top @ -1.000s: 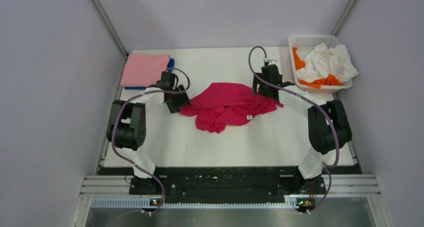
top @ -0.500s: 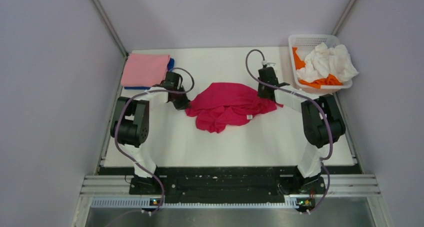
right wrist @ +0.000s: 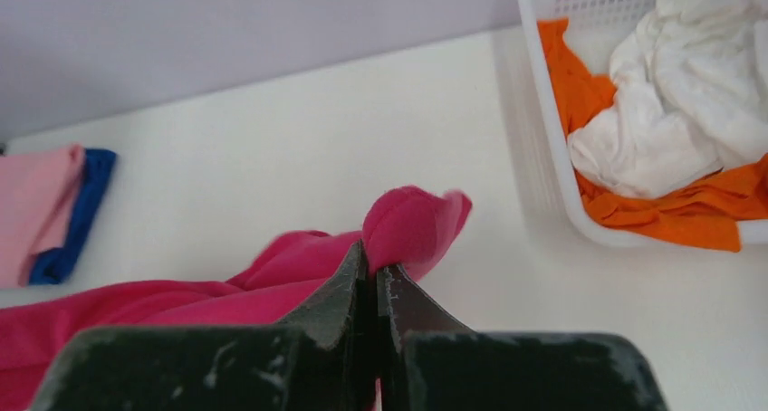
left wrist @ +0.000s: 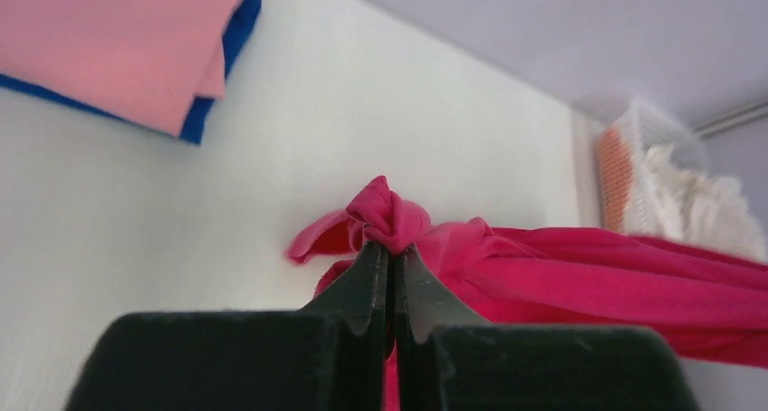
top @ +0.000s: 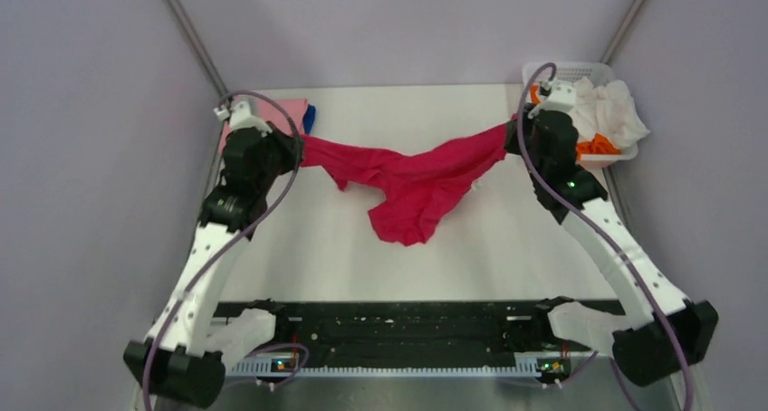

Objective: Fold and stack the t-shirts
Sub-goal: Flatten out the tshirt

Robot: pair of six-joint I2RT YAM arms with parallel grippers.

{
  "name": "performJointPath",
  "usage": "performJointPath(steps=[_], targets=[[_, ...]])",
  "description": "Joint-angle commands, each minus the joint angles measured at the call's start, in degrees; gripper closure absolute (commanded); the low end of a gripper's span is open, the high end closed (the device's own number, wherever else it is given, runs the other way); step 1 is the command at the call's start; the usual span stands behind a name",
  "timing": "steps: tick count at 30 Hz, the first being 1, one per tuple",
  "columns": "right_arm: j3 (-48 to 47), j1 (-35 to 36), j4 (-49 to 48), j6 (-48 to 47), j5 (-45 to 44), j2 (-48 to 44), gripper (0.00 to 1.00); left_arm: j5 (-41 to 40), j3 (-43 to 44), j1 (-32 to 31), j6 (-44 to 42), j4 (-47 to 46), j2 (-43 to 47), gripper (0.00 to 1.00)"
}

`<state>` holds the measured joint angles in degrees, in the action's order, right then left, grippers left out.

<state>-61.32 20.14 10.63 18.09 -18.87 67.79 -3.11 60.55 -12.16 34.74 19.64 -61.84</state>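
Note:
A crimson-red t-shirt (top: pixel 412 180) hangs above the table, stretched between both arms and sagging in the middle. My left gripper (top: pixel 297 150) is shut on the shirt's left end, where red cloth (left wrist: pixel 391 219) bunches over the closed jaws (left wrist: pixel 391 253). My right gripper (top: pixel 509 138) is shut on the right end; a fold of red cloth (right wrist: pixel 412 225) pokes out past its closed jaws (right wrist: pixel 370 264). A folded pink t-shirt (left wrist: pixel 118 40) lies on a blue one (left wrist: pixel 237 26) at the table's far left.
A white mesh basket (top: pixel 543 72) at the far right corner holds a white t-shirt (right wrist: pixel 675 112) and an orange one (right wrist: pixel 670 207). Grey walls close in both sides. The white table (top: pixel 344 248) lies under the hanging shirt.
Both grippers have closed on the red shirt's ends, risen and pulled apart. The shirt has left the table and now hangs stretched between them.

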Motion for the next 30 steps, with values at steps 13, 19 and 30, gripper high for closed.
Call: performJointPath(steps=[13,19,30], targets=[[-20.97,0.43,10.77,-3.5,11.07,-27.43,1.0,-21.61,10.56,0.19,-3.65,8.35,32.92,1.0],[-21.68,0.43,11.49,-5.1,8.39,-24.44,1.0,-20.08,8.06,0.13,-1.64,9.04,30.54,1.0],[-11.31,-3.95,-3.56,-12.51,-3.79,2.89,1.0,-21.61,-10.23,3.51,5.95,6.51,7.55,0.79]])
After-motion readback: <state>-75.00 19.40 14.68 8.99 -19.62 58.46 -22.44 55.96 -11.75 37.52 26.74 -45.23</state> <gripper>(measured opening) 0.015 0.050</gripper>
